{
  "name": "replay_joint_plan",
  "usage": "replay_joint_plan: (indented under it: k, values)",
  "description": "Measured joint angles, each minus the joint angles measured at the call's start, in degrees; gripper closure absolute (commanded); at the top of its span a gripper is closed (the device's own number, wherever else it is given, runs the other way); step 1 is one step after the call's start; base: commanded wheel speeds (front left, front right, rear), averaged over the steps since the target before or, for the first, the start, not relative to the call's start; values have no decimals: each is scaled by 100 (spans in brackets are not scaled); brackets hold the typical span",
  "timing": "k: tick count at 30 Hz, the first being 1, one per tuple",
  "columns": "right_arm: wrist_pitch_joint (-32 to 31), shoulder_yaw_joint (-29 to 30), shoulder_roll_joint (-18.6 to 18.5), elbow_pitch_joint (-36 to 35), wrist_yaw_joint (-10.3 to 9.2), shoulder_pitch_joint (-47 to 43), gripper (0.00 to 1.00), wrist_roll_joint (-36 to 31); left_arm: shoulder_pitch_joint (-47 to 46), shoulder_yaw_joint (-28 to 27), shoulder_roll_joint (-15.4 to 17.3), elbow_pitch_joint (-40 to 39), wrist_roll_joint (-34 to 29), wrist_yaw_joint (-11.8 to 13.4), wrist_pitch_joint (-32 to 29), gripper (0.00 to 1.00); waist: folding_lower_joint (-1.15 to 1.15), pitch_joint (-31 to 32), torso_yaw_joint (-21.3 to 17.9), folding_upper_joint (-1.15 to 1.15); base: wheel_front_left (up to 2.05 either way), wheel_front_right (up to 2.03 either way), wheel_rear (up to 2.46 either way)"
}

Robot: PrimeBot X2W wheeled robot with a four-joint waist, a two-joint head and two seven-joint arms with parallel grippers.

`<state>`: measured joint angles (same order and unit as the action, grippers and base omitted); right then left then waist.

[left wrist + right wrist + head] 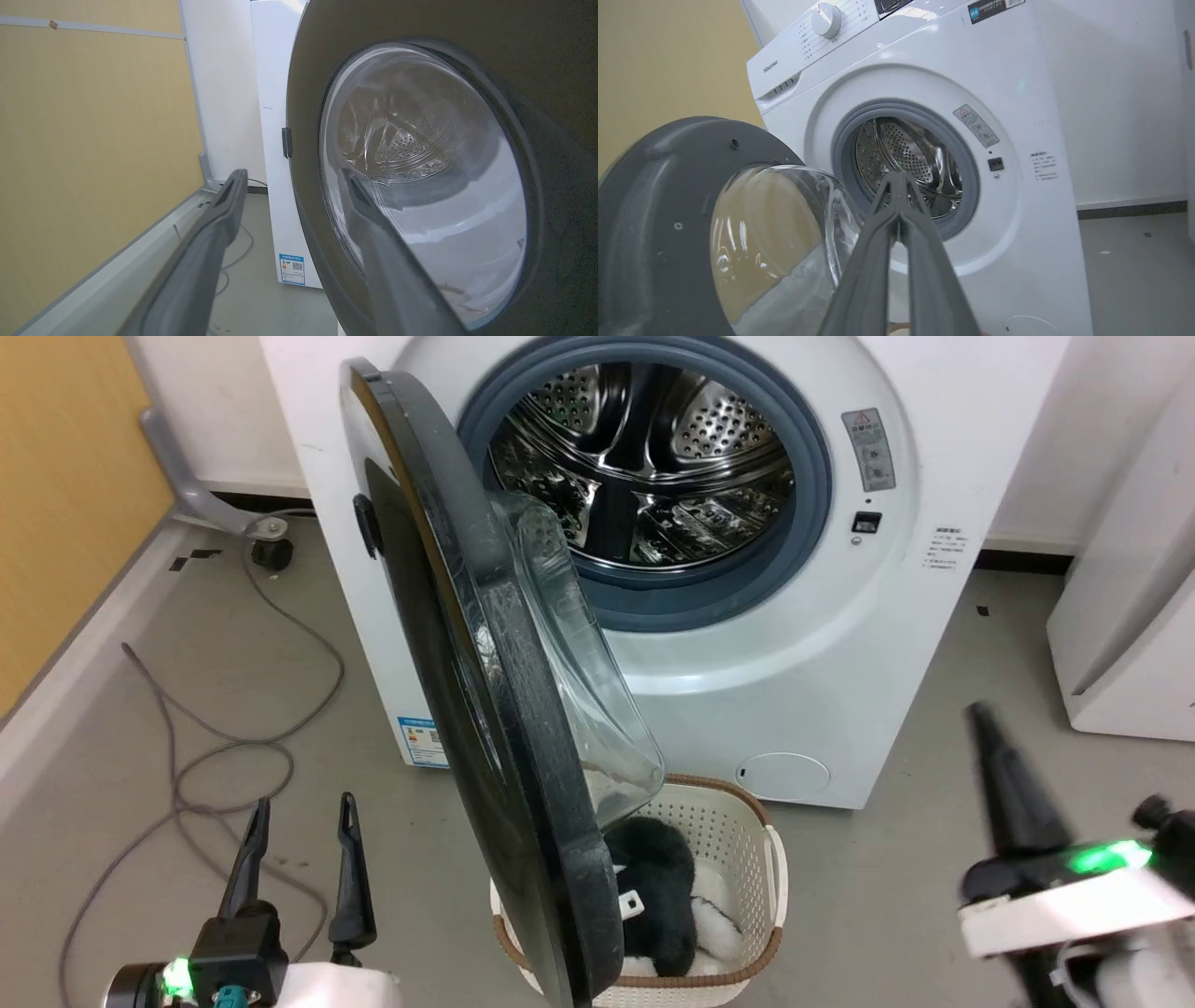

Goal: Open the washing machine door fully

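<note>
The white washing machine (822, 644) stands ahead with its steel drum (653, 467) exposed. Its black round door (420, 635) is swung out toward me, roughly edge-on, hinged on the left, and the clear glass bowl (588, 691) bulges to the right. My left gripper (302, 803) is open low on the floor side, left of the door and apart from it. In the left wrist view the left gripper (292, 175) points at the door's outer face (467, 28). My right gripper (980, 714) is at the lower right, clear of the machine; its fingers (899, 177) are shut on nothing.
A white perforated laundry basket (747, 840) holding black and white cloth sits on the floor under the door's lower edge. A grey cable (177, 765) loops over the floor at left. A yellow wall panel (56, 476) is left, another white appliance (1130, 616) right.
</note>
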<state>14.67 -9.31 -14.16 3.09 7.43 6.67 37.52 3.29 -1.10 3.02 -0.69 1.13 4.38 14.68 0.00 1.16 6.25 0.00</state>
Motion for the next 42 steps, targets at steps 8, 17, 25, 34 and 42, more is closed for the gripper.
replay_joint_plan:
  k: [8, 17, 25, 34, 42]
  values:
    - [8, 1063, 853, -379, 2, -302, 100, -2668, 23, -1, -1, -10, 4, 23, 0, 0, 0, -37, -125, 0, 0, 0, 0]
    - [7, 1349, 1092, -48, 3, -806, 54, -3429, 25, 5, -3, -7, 4, 49, 0, 0, 0, 15, -213, 0, 0, 0, 0]
    - [8, 1534, 1104, 59, 2, -1009, 0, -3383, 27, 1, -7, -5, 5, 49, 0, 0, 0, 45, -237, 0, 0, 0, 0]
    - [8, 1589, 1104, 81, 2, -1027, 0, -3444, 29, -14, -8, 66, 5, 73, 0, 100, 0, 81, -204, 0, 0, 0, 0]
    - [8, 1624, 1105, 58, 2, -1029, 0, -3445, -303, 27, -12, -764, -3, 100, 1, 100, 0, 78, -107, 0, 0, 0, 0]
